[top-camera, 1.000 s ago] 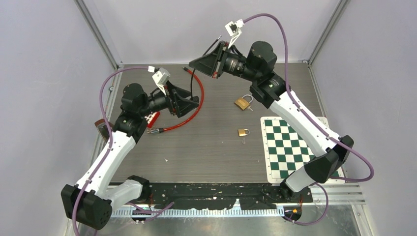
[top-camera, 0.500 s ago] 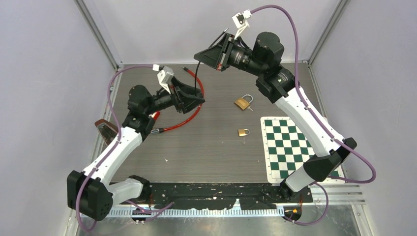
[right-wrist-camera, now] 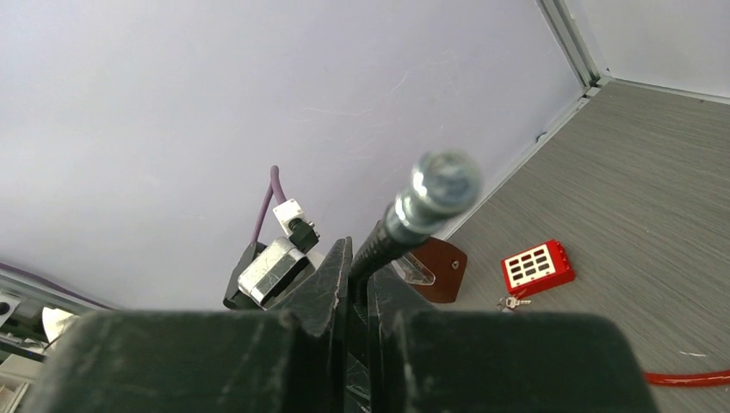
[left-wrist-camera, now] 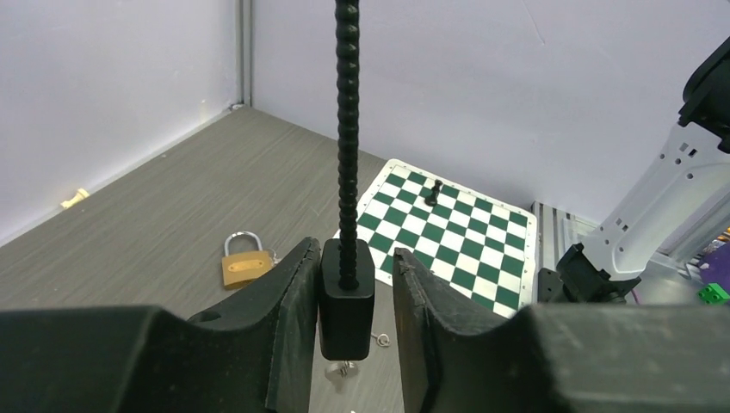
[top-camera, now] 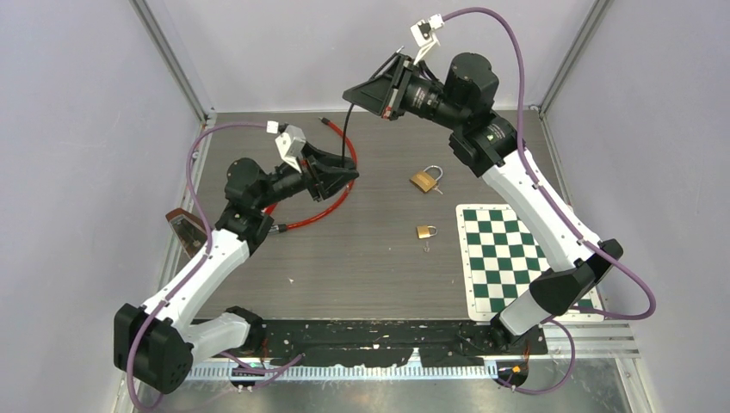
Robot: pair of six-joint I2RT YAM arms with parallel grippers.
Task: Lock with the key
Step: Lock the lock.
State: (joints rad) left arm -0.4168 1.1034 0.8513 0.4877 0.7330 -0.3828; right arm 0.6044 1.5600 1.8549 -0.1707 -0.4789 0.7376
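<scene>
Lock block (left-wrist-camera: pixel 347 301) should be squeezed squarely — left hand (left-wrist-camera: pixel 353 258) isn't clamped on it yet. Cable is clenched in the right hand (right-wrist-camera: pixel 357 274).

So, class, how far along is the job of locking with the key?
Done: the right end effector is shut on the black cable well below its metal tip. In hand: the left end effector brackets the cable's lock body, jaws not yet clamped. Left: seat the tip in the body, then likely fetch a key from the table and turn it.
</scene>
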